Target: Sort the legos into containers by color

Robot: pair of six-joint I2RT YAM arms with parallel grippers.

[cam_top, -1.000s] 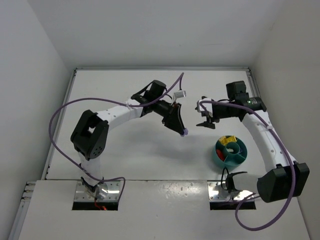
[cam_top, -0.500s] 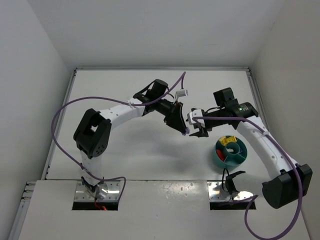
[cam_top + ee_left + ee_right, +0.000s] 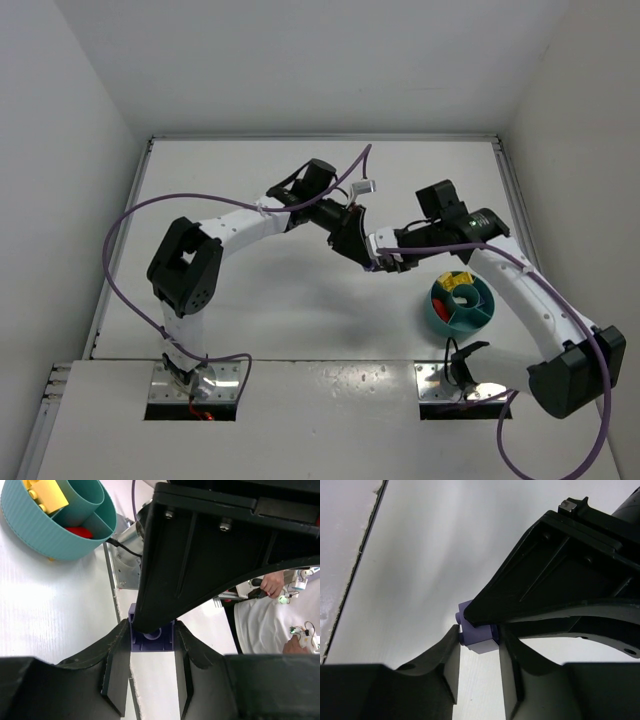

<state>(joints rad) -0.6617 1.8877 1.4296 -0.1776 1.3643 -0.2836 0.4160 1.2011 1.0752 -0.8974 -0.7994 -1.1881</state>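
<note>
A lavender-purple lego hangs above the middle of the table, where both grippers meet. My left gripper is shut on it; in its wrist view the brick sits between the fingertips with its hollow underside showing. My right gripper comes in from the right and its two fingers press the brick on its studded side and the opposite side. The teal bowl stands at the right front. It holds a yellow lego and a red lego in separate compartments, also seen as the yellow lego and the red lego inside the bowl.
White walls close the table at the back and both sides. Purple cables loop off each arm. The arm mounting plates sit at the near edge, one at the left and one just in front of the bowl. A person's hand shows beyond the table in the left wrist view.
The right arm swung left from beside the bowl to the left gripper, and its jaws narrowed around the purple lego. The left arm shifted slightly and kept its grip.
</note>
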